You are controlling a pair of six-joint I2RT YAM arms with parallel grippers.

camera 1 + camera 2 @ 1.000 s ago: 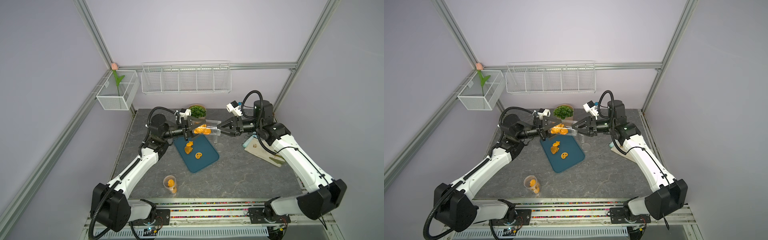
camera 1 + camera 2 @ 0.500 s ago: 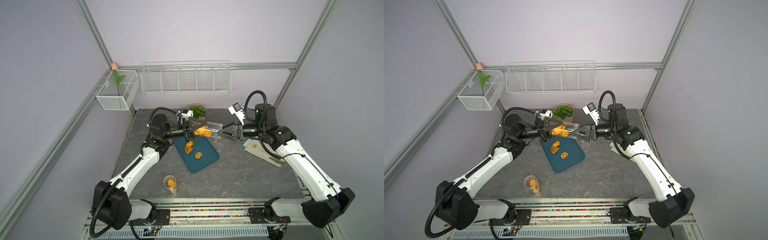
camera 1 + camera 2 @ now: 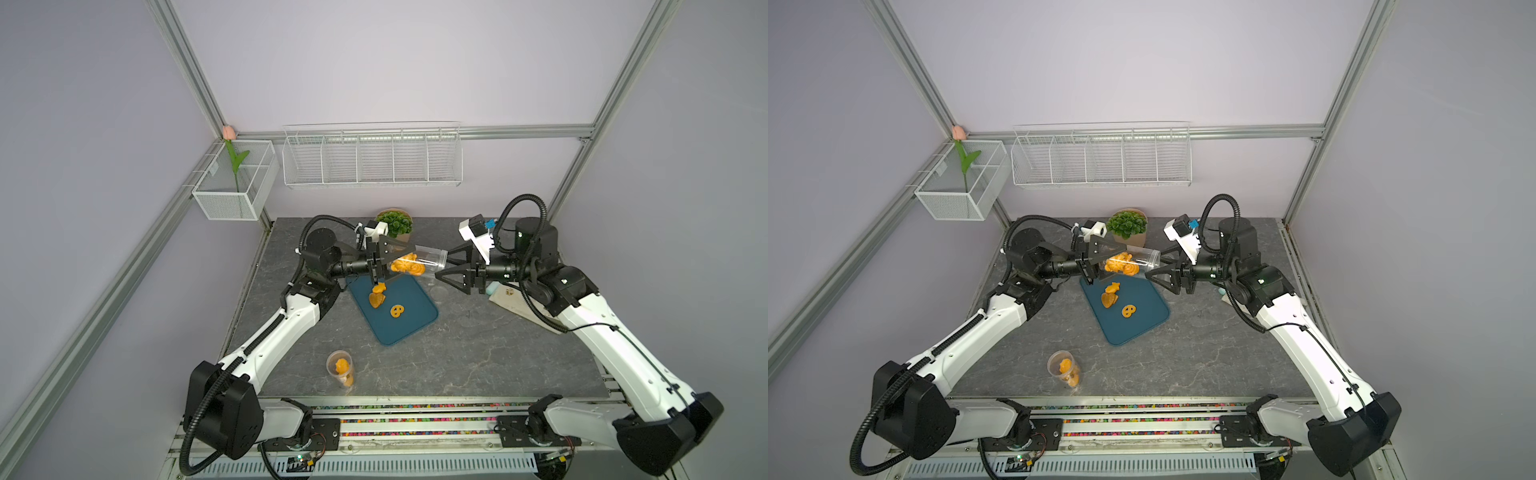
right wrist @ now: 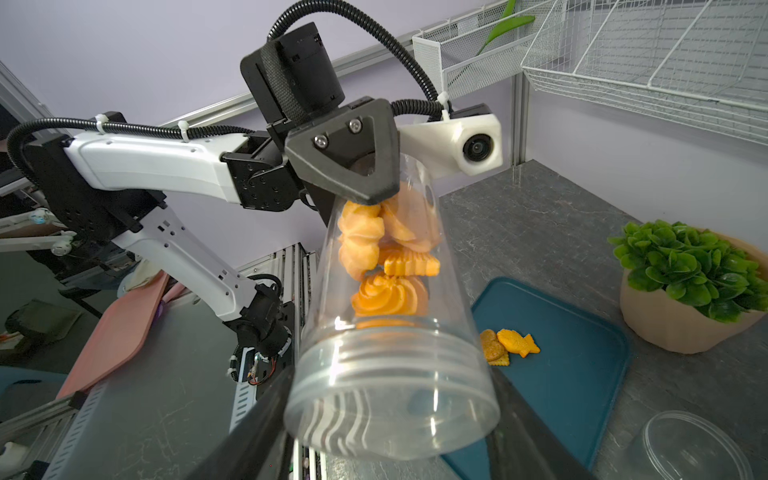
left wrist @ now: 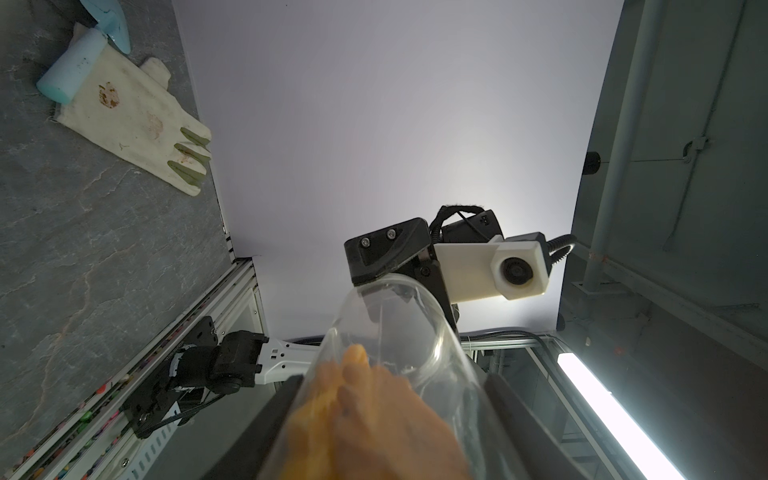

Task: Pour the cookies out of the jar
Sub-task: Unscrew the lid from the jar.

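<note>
A clear jar (image 3: 419, 262) (image 3: 1138, 259) lies roughly level in the air above the back of a teal tray (image 3: 411, 324). Orange cookies (image 3: 407, 266) (image 4: 382, 257) are heaped in its bottom end. My left gripper (image 3: 384, 266) (image 5: 390, 386) is shut on that end of the jar. My right gripper (image 3: 442, 266) (image 4: 390, 399) meets it from the opposite side, fingers pressed on either side of the clear lid on the jar's mouth (image 4: 395, 374). Three loose cookies (image 3: 376, 299) (image 4: 511, 343), one a pretzel (image 3: 397, 310), lie on the tray.
An open second jar (image 3: 340, 370) with cookies stands upright near the front. An empty clear jar stands right of the tray. A potted plant (image 3: 394, 224) stands behind the jar, and a cream glove (image 3: 515, 303) lies under my right arm. A wire basket (image 3: 372, 158) hangs on the back wall.
My right arm has swung toward the front and out to the right, its wrist sinking a little, while its fingertips stay at the jar's mouth. The left arm and the jar have barely moved.
</note>
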